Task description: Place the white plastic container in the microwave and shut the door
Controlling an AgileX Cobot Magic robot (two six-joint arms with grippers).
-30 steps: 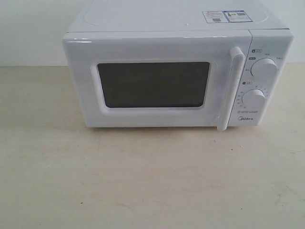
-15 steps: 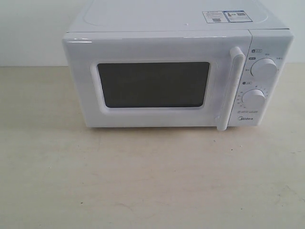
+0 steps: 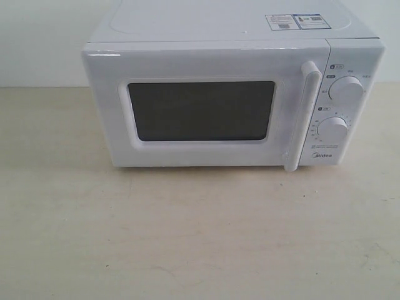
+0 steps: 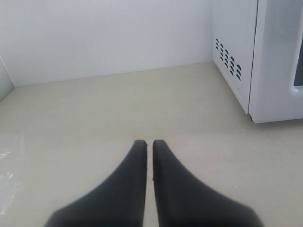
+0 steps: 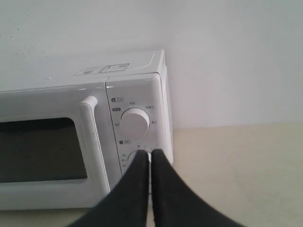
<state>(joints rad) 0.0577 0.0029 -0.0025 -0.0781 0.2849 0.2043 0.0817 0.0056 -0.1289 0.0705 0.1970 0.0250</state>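
Note:
The white microwave [image 3: 231,94] stands at the back of the table, its door [image 3: 203,109] shut, the bar handle [image 3: 304,115] upright beside two round knobs [image 3: 345,89]. The white plastic container is out of view in every frame. Neither gripper appears in the exterior view. In the left wrist view my left gripper [image 4: 146,143] is shut and empty above the bare tabletop, with the microwave's vented side [image 4: 232,59] off to one side. In the right wrist view my right gripper [image 5: 149,153] is shut and empty in front of the microwave's control panel [image 5: 135,120].
A pale beige tabletop [image 3: 200,237] stretches in front of the microwave. A white wall [image 4: 104,33] stands behind the table. A bit of clear plastic film [image 4: 9,172] lies at the edge of the left wrist view. Sticker labels [image 3: 294,21] sit on the microwave's top.

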